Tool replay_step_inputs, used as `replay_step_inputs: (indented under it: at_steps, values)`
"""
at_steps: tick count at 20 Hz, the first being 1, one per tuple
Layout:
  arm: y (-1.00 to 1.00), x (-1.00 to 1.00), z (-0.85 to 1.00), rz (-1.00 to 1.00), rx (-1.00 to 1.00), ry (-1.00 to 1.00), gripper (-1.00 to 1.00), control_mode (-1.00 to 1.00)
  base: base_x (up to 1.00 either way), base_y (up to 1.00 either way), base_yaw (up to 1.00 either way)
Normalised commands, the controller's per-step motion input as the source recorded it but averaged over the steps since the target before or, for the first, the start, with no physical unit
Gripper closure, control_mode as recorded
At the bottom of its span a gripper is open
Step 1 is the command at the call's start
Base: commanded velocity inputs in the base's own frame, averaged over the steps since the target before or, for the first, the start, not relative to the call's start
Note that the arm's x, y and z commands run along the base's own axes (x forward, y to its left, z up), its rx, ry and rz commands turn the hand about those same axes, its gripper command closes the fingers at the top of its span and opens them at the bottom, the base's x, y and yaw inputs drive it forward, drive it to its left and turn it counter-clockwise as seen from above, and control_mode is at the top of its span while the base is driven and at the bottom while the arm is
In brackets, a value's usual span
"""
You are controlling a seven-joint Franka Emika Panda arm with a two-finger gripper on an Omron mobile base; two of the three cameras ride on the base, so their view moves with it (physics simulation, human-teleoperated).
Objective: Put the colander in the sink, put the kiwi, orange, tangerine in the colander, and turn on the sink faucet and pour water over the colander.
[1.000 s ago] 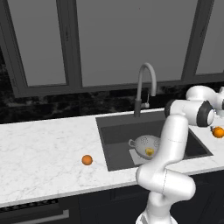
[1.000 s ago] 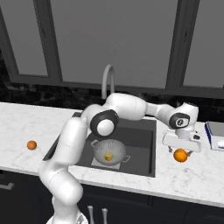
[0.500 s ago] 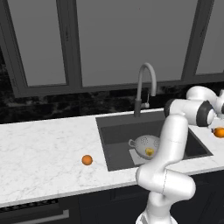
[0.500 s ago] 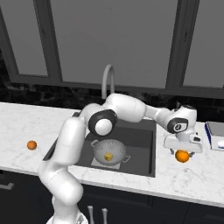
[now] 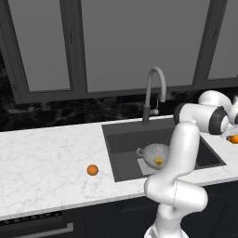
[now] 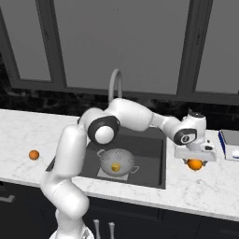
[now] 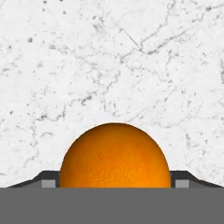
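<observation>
Orange and round, the bright fruit (image 7: 114,155) sat on the white marble desk (image 7: 109,57) to the right of the dark grey rectangular sink (image 6: 151,154), and the robot's two-finger gripper (image 6: 195,159) stood straight over it. In the hand view the ball lay between the two dark fingertips (image 7: 49,178), one at each flank, but I could not tell whether the jaws were released or already pressing on the peel. The risk, to my eye, was a round smooth ball being pinched off its middle: it could squirt out and roll along the desk, perhaps over the front edge. The silver-grey perforated metal colander (image 6: 116,162) already rested on the sink floor with a small yellow kiwi (image 6: 115,166) inside. A second bright orange ball (image 5: 92,170) lay on the desk well to the left of the sink. A hurried carry might drop the fruit beside the colander.
</observation>
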Motion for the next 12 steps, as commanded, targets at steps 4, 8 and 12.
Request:
replay_step_inputs:
  at_steps: [4,8,12]
  values:
    - [0.97,-0.16,0.91,0.13,0.0,-0.29,1.0,-1.0,0.0,0.0,0.0]
    - [1.0,0.0,0.44,0.31,0.0,-0.11,1.0,-1.0,0.0,0.0,0.0]
    - [1.0,0.0,-0.03,0.46,0.0,-0.23,1.0,-1.0,0.0,0.0,0.0]
